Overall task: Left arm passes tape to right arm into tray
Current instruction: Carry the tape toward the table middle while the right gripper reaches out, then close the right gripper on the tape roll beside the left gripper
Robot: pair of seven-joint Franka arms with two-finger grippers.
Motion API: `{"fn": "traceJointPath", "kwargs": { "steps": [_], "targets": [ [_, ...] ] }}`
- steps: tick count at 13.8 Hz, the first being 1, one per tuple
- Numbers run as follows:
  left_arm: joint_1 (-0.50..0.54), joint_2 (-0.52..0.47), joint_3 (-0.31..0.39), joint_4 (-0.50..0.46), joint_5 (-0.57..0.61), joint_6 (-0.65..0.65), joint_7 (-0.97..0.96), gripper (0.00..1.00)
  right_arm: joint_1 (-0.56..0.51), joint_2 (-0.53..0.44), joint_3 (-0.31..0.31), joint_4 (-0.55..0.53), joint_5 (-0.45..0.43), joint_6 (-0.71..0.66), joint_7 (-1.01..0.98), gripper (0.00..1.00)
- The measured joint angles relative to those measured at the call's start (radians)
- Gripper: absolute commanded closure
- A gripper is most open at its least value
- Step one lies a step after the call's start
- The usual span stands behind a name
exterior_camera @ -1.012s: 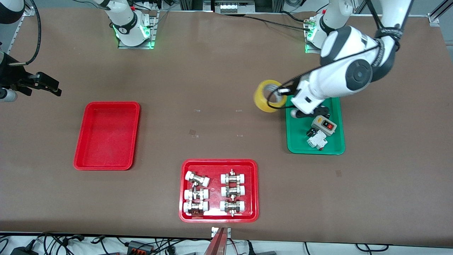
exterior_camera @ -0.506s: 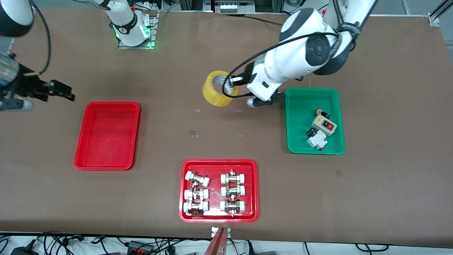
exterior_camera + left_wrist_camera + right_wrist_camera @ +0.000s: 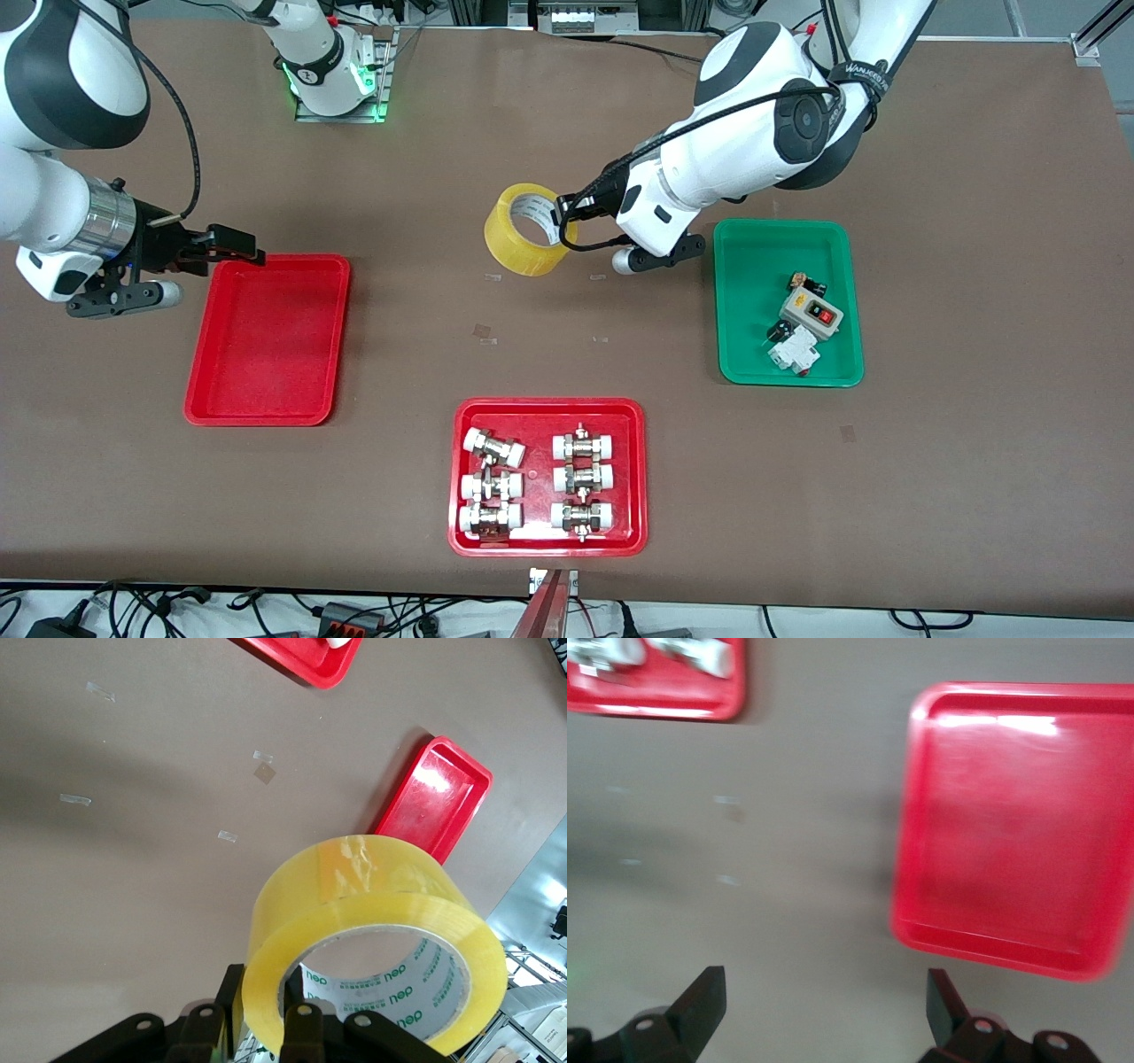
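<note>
The tape (image 3: 523,241), a yellow roll with a white core, hangs over the middle of the table. My left gripper (image 3: 560,218) is shut on its wall, one finger inside the core and one outside. The left wrist view shows the tape (image 3: 354,895) pinched in that gripper (image 3: 262,992). The plain red tray (image 3: 266,354) lies empty toward the right arm's end and also shows in the left wrist view (image 3: 434,802). My right gripper (image 3: 232,248) is open and empty, high over the tray's corner nearest the robots' bases. In the right wrist view the tray (image 3: 1010,815) lies ahead of the open gripper (image 3: 823,992).
A red tray of metal pipe fittings (image 3: 547,404) sits near the front edge. A green tray (image 3: 753,266) with switch parts sits toward the left arm's end. Small tape marks dot the table below the held roll.
My left arm has carried the tape from the green tray's edge to over the table's middle. My right arm has swung in from the table's end to the red tray's corner.
</note>
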Motion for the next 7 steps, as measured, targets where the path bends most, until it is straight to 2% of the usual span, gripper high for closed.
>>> {"fn": "traceJointPath", "kwargs": {
  "steps": [7],
  "targets": [
    [0.0, 0.002, 0.0, 0.0, -0.019, 0.019, 0.0, 0.94, 0.143, 0.063, 0.005, 0.075, 0.434, 0.001, -0.015, 0.0]
  ]
}}
